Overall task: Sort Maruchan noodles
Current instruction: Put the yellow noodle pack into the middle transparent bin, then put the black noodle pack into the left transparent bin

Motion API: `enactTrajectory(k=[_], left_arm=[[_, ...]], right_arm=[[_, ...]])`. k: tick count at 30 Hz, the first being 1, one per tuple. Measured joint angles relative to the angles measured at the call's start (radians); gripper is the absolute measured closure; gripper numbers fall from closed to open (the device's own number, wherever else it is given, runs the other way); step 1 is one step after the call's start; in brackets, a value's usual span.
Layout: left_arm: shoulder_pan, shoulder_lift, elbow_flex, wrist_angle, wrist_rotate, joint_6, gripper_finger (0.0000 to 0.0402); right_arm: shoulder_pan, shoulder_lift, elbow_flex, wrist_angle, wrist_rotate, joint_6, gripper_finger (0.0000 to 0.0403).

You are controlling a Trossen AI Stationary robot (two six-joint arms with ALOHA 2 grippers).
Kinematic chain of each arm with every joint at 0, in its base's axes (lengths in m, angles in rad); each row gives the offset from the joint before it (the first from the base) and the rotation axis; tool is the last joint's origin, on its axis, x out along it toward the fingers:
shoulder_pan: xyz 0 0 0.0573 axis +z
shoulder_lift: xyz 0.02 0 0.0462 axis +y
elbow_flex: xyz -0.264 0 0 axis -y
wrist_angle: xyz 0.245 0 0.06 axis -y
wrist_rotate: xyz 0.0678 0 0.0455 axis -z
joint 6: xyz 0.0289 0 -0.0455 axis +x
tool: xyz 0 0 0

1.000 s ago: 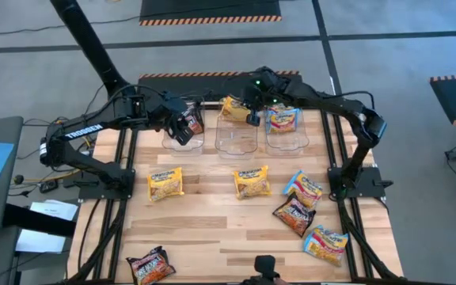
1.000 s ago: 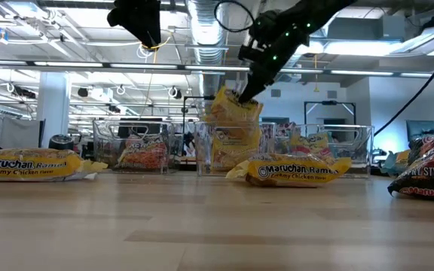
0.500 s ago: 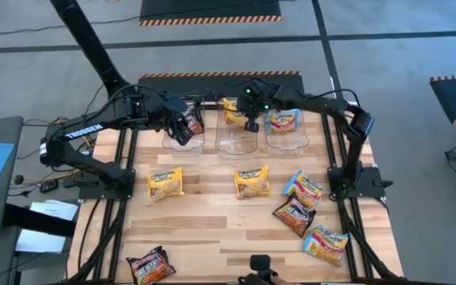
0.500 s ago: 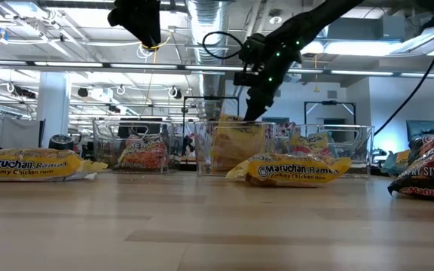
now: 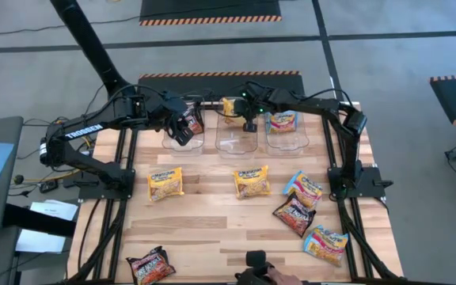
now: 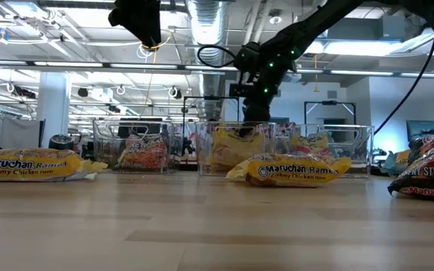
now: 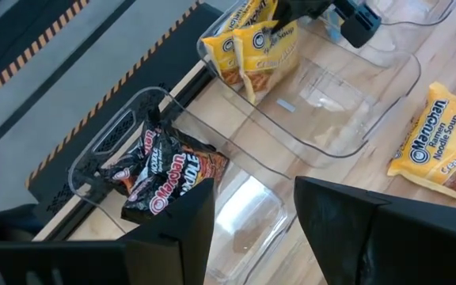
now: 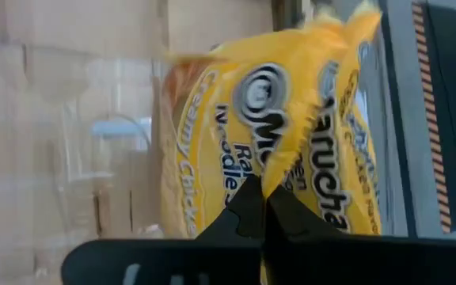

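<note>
Pinching a yellow packet [image 8: 291, 134] in the middle tub [image 5: 237, 139], right fingers [image 8: 261, 207]

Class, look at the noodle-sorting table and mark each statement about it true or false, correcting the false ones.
1. The right gripper is at the middle tub. True.
2. The left tub holds yellow packets. False: it holds maroon packets.
3. The left gripper has its fingers open. True.
4. Three yellow packets lie loose on the table. False: two do, one left of the other.
5. The right tub holds a blue packet. True.
</note>
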Motion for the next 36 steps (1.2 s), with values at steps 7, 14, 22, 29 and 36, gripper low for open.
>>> enactTrajectory(k=[7,14,22,29,36], left_arm=[[0.000,0.000,0.000,0.000,0.004,0.007,0.0239],[0.000,0.000,0.000,0.000,0.030,0.008,0.0239],[0.000,0.000,0.000,0.000,0.030,0.001,0.0239],[0.000,0.000,0.000,0.000,0.030,0.022,0.0239],[0.000,0.000,0.000,0.000,0.030,0.024,0.0239]], right_arm=[[0.010,0.003,0.000,0.009,0.003,-0.060,0.0360],[0.010,0.003,0.000,0.010,0.003,-0.045,0.0332],[0.016,0.003,0.000,-0.004,0.003,0.027,0.0294],[0.040,0.003,0.009,-0.014,0.116,0.021,0.0250],[0.058,0.003,0.125,-0.140,0.144,0.034,0.0230]])
